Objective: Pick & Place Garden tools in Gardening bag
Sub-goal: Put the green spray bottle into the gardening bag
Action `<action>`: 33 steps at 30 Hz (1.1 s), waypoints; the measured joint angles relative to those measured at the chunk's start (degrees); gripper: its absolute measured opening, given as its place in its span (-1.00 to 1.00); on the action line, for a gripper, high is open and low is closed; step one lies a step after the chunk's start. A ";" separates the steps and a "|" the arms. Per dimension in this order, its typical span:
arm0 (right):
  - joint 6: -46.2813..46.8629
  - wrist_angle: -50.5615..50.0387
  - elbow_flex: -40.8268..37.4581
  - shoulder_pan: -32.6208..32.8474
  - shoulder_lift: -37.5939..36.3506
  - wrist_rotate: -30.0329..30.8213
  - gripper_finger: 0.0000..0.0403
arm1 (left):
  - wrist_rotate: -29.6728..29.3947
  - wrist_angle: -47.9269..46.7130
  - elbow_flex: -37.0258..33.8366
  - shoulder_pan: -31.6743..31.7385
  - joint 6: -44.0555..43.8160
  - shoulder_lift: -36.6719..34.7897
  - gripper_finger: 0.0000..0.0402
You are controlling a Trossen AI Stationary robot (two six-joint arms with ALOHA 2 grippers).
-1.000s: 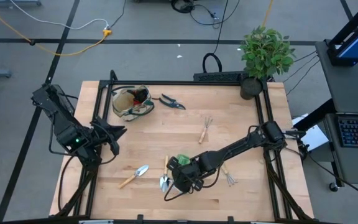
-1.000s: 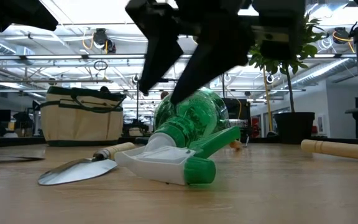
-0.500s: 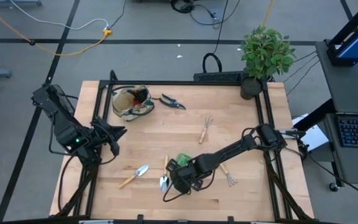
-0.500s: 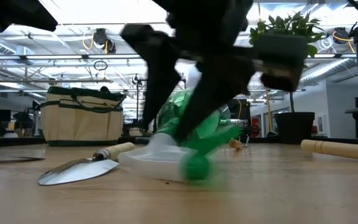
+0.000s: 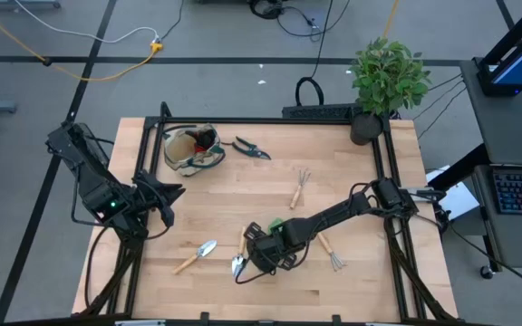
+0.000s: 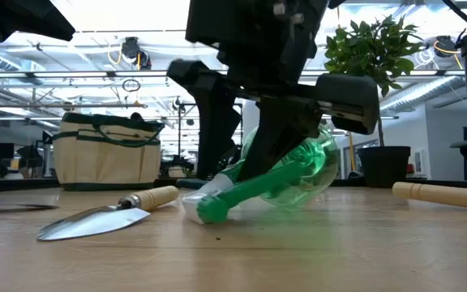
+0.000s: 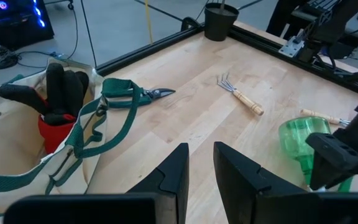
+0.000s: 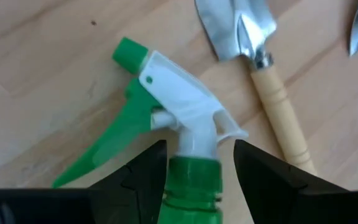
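The green spray bottle [image 5: 275,225] lies on its side near the table's front middle, its white and green head [image 8: 179,106] toward the near edge. My right gripper [image 8: 199,144] stands open over it, one finger on each side of the neck. Two wooden-handled trowels [image 5: 198,254] [image 8: 260,50] lie beside it. At the far left stands the tan gardening bag [image 5: 191,149] with a red-and-black glove [image 7: 58,99] inside; the dark shears [image 5: 250,147] lie next to it. A fork rake [image 5: 298,188] lies mid-table. My left gripper [image 7: 201,168] waits part open at the left, near the bag. My right gripper comes slanting down from the table's right and far side, its fingers across the bottle's neck. One finger [image 8: 143,177] lies against the green collar [image 8: 188,177] below the spray head; whether the other finger touches, I cannot tell. The bottle [image 6: 286,174] rests on the table.
A second fork rake [image 5: 331,254] lies to the right of the bottle. A potted plant [image 5: 386,77] stands in its dark pot [image 5: 366,129] at the far right corner. A black frame rail [image 5: 270,120] runs round the table. Bare wood lies between the bag and the bottle.
My right gripper has come down over the spray bottle and shifted a little toward the table's far side, staying open. The bottle has turned about on the table: in the low view its head, which faced the camera, now points left and its body has swung right.
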 joint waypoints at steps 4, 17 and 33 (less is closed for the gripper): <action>1.35 -0.89 0.00 -0.48 0.00 -0.02 -0.10 | -0.02 0.00 0.00 0.00 0.07 0.00 -0.62; 3.18 -7.26 0.28 -0.26 3.06 0.23 -0.16 | -0.05 0.01 0.00 0.00 0.31 -0.01 -0.62; 6.70 -8.62 2.00 -0.29 3.36 3.97 -0.34 | 0.00 0.00 0.00 0.01 1.38 0.00 -0.62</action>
